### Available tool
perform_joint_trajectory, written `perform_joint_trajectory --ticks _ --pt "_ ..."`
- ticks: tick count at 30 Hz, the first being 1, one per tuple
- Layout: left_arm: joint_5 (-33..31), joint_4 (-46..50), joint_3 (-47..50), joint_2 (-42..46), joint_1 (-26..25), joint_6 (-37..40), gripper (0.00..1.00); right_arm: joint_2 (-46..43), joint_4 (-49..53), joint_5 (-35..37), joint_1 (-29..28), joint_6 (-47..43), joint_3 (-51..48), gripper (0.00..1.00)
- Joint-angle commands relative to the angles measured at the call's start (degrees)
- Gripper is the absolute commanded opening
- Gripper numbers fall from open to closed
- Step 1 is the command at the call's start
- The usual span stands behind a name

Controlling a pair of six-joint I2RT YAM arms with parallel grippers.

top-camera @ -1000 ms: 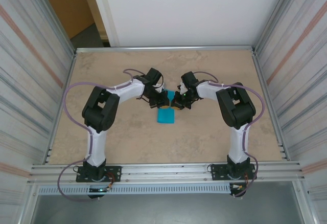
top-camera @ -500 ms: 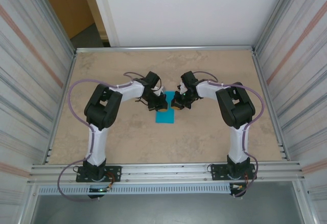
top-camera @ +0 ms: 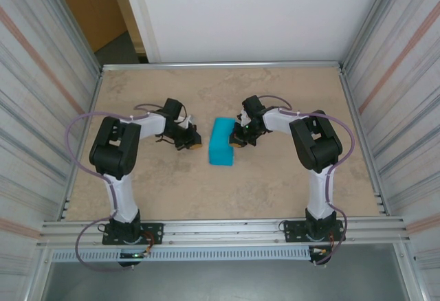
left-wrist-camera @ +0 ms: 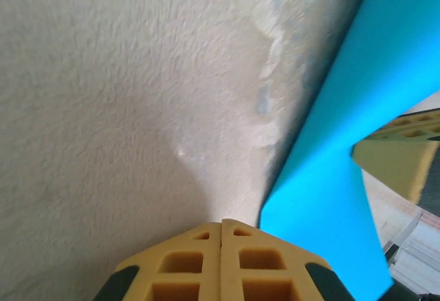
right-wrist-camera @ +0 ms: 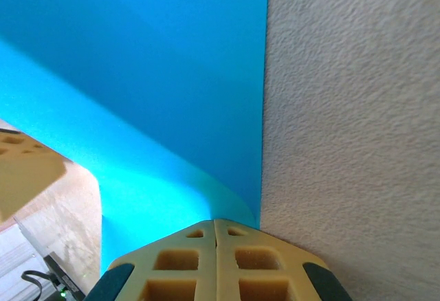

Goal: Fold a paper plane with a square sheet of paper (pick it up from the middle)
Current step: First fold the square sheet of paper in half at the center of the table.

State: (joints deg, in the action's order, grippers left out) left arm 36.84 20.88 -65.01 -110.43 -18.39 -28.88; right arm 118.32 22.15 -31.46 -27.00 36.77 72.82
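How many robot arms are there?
2. The left arm reaches in from the left, ending short of the paper; the right arm reaches in from the right to the paper's edge.

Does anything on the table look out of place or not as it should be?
The sheet of paper does not lie flat: its edge by the right hand curls up off the table to that hand's shut fingertips, which seem to pinch it. The left hand, shut, is apart from it.
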Motion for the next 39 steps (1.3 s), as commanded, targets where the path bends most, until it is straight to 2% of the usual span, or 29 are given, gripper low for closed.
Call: perform_joint_trajectory --ticks 1,6,12,15,19,22,25,31,39 --pt "2.81 -2.6 -1.52 3.14 -2.44 -1.35 0.01 8.68 12.74 15.11 -0.68 -1.27 -5.06 0.05" --pt "4.56 -9.07 -5.83 -2.96 -7.09 -6.36 0.01 8.86 12.57 14.86 -0.79 -1.27 -4.87 0.05" --pt "3.69 -9.3 -10.34 -9.27 -7.74 -7.31 0.01 8.81 12.72 15.12 -0.73 -2.01 -4.82 0.04" --pt "2.09 -6.99 -10.11 -11.9 -6.06 -5.05 0.0 8.72 12.92 15.57 -0.46 -2.49 -4.98 0.05" --pt "0.51 -3.15 -7.05 -11.59 -1.22 -0.04 0.0 8.34 12.92 15.82 -0.24 -2.78 -5.39 0.05" --pt "0.99 -3.12 -3.95 -9.14 3.0 0.61 0.0 8.18 12.92 15.97 -0.15 -2.85 -5.4 0.05" --pt "1.46 -3.57 -3.19 -4.62 4.31 0.61 0.0 8.2 12.92 15.67 -0.15 -2.94 -5.23 0.05" --pt "4.57 -9.88 -4.22 -0.65 -0.42 -3.84 0.0 7.98 13.09 15.79 -0.15 -2.9 -5.11 0.05" --pt "4.69 -10.35 -12.05 -9.26 -6.95 -6.42 0.0 8.25 13.02 15.91 -0.06 -3.19 -5.32 0.04"
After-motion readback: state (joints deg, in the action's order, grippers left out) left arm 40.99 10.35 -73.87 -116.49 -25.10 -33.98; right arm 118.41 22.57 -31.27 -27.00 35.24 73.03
